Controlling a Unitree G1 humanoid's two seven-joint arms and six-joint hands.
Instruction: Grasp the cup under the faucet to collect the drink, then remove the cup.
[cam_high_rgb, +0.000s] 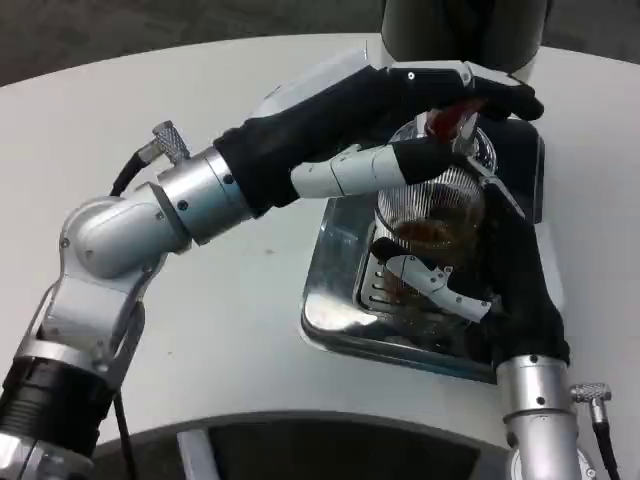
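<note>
1. At lower right of the frame, the right hand (470, 290) wraps its fingers around the cup (432, 215), a ribbed clear tumbler standing over a shiny metal drip tray (335, 300).
2. Mid-frame, amber drink already sits in the cup; removal seems left.
3. Toward the upper centre, the left hand (440, 120) presses its fingers on the red faucet lever (448, 120) of the dark dispenser (465, 25).
</note>
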